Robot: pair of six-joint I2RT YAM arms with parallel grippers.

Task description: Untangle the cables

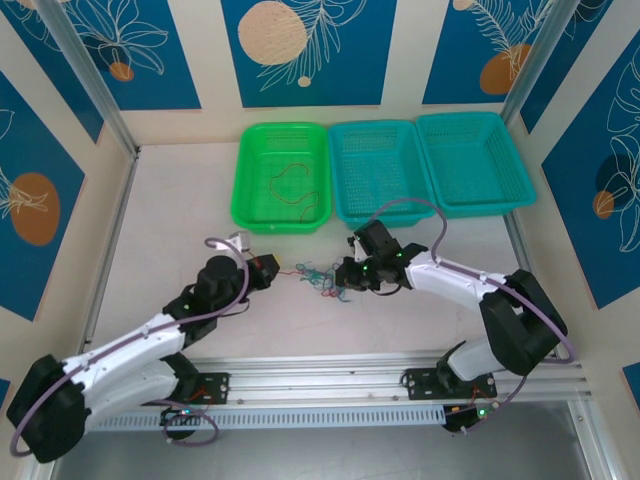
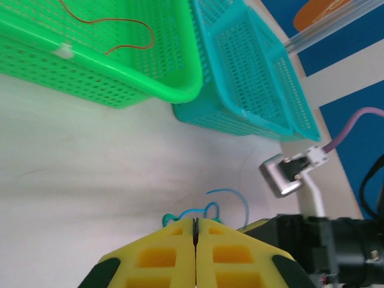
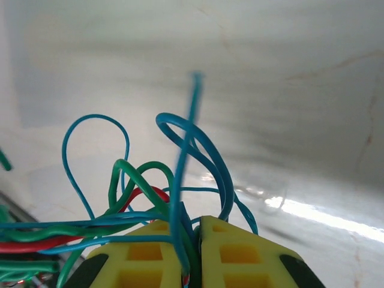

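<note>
The cables (image 1: 322,279), a small tangle of blue, green and red wires, lie on the white table between my two grippers. My left gripper (image 1: 276,270) sits at the tangle's left edge. Its yellow fingers (image 2: 195,221) are shut, with a thin red cable pinched at the tips. Blue and green loops (image 2: 231,193) curl just beyond them. My right gripper (image 1: 345,277) is at the tangle's right side. It is shut (image 3: 195,225) on a bundle of blue, green and red cables (image 3: 180,156) that loop upward from its jaws.
A green basket (image 1: 246,180) at the back holds a loose red cable (image 1: 290,185) (image 2: 129,27). Two teal baskets (image 1: 340,170) (image 1: 510,160) stand to its right. The right arm's wrist camera (image 2: 288,174) is close to my left fingers.
</note>
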